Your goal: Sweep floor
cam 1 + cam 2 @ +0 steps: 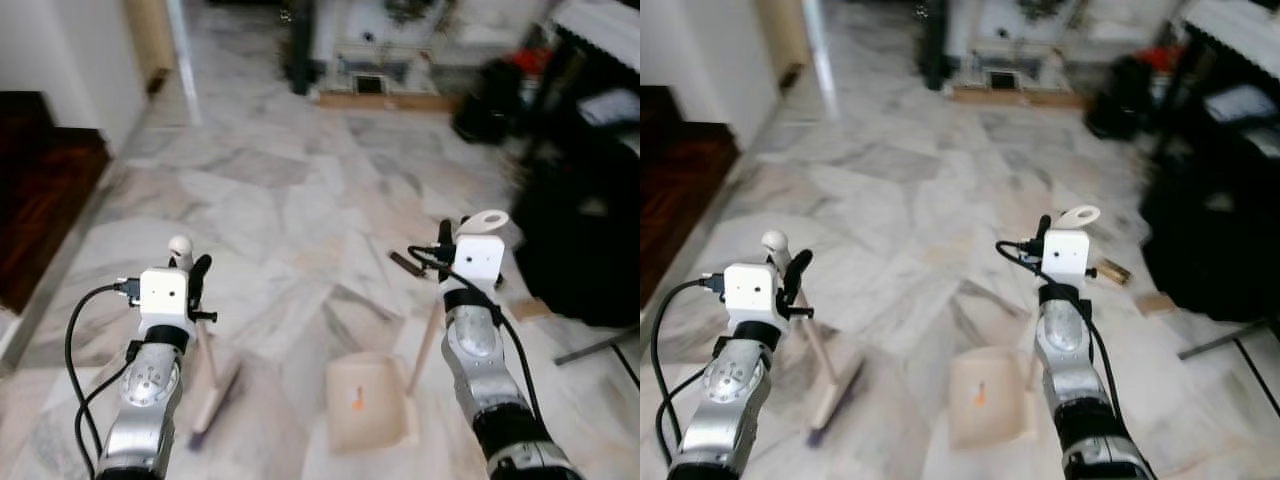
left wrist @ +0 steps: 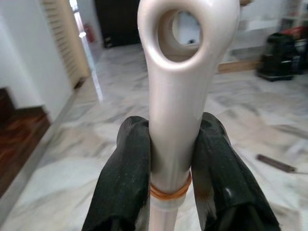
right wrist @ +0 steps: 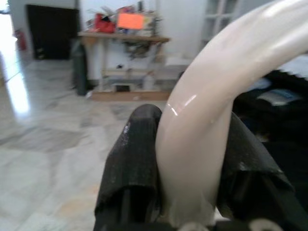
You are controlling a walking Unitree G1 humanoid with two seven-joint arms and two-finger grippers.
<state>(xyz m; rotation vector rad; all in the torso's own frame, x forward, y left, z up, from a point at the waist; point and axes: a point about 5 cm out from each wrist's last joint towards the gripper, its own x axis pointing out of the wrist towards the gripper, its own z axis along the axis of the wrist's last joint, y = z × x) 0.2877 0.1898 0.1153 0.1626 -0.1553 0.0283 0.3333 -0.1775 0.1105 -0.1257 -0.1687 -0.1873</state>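
Cream plastic broom [image 1: 205, 375] was pinched by the left end effector [image 2: 171, 166], the matching dustpan [image 1: 365, 400] handle by the right end effector [image 3: 192, 159] (both pressed tight); judging next: sweep debris [image 1: 405, 264] panward.

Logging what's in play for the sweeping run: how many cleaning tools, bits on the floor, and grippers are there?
Brooms: 1
Dustpans: 1
Dark stick on the floor: 1
Orange scrap in the dustpan: 1
Grippers: 2, left gripper, right gripper
Total: 6

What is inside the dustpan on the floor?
A small orange bit lies in the dustpan, whose handle the right gripper holds. The left gripper holds the broom.
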